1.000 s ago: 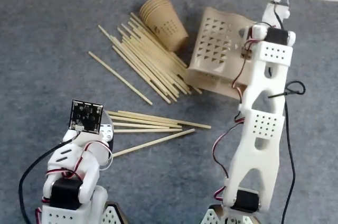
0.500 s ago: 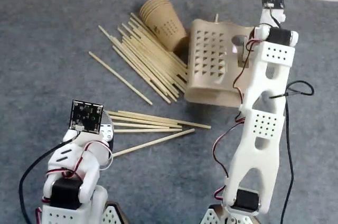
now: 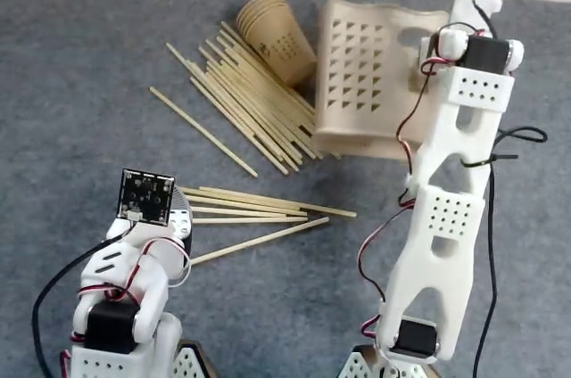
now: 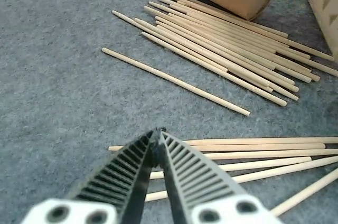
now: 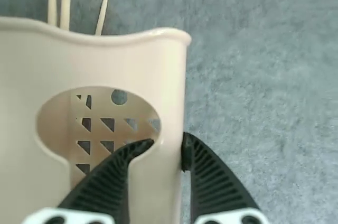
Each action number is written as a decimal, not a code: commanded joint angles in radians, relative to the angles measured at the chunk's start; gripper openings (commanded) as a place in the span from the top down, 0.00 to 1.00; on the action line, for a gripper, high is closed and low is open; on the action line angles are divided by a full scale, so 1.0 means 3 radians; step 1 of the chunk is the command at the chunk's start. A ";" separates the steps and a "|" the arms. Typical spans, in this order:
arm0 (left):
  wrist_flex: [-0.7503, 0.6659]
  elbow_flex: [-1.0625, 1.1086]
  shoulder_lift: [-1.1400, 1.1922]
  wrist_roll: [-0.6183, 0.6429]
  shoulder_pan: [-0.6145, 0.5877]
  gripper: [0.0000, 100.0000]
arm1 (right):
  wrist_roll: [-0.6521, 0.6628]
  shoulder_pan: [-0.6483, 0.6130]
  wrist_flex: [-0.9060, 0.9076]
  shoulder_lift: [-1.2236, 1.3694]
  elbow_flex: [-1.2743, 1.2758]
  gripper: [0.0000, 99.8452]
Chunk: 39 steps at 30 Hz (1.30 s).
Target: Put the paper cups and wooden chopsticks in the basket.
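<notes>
Progress looks slight: your right gripper [image 5: 168, 147] is clamped on the wall of the basket [image 3: 366, 75] at far right, while the stacked paper cups [image 3: 275, 35] and wooden chopsticks [image 3: 250, 106] lie on the mat [image 3: 89, 146] left of it; the left gripper [image 4: 158, 135] is closed on nothing.

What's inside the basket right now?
Through the handle hole of the basket, just its own triangle-holed inner wall and one finger of the right gripper show. Its walls hide the rest.
</notes>
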 commanded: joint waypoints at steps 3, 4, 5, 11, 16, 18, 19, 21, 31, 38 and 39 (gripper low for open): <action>-0.0046 -0.0008 -0.0038 -0.0036 -0.0028 0.99 | -0.0271 0.0013 0.0028 -0.0647 -0.0575 0.99; -0.0046 -0.0008 -0.0038 -0.0036 -0.0028 0.99 | -0.0297 0.0028 0.0033 -0.0734 -0.0575 0.99; -0.0046 -0.0008 -0.0038 -0.0036 -0.0028 0.99 | -0.0312 0.0043 0.0069 -0.0826 -0.0575 0.99; -0.0061 -0.0008 -0.0038 -0.0041 -0.0028 0.99 | -0.0297 0.0161 0.0320 -0.1404 -0.0575 0.99; -0.0066 -0.0008 -0.0038 -0.0041 -0.0028 0.99 | -0.0118 0.0248 0.0325 -0.1711 -0.0575 0.99; -0.0066 -0.0008 -0.0038 -0.0041 -0.0028 0.99 | -0.0066 0.0304 0.0325 -0.1803 -0.0565 0.99; -0.0066 -0.0008 -0.0038 -0.0041 -0.0028 0.99 | -0.0061 0.0325 0.0325 -0.1854 -0.0550 0.99; -0.0066 -0.0008 -0.0038 -0.0041 -0.0028 0.99 | 0.0005 0.0325 0.0325 -0.2018 -0.0422 0.99; -0.0066 -0.0008 -0.0038 -0.0041 -0.0028 0.99 | 0.0179 0.0130 0.0304 -0.3910 0.1905 0.99; -0.0066 -0.0008 -0.0038 -0.0041 -0.0054 0.99 | 0.0184 0.0013 -0.0320 -0.4872 0.3521 0.99; -0.0066 -0.0008 -0.0038 -0.0036 -0.0084 0.99 | 0.0133 0.0013 -0.0514 -0.4979 0.3803 0.99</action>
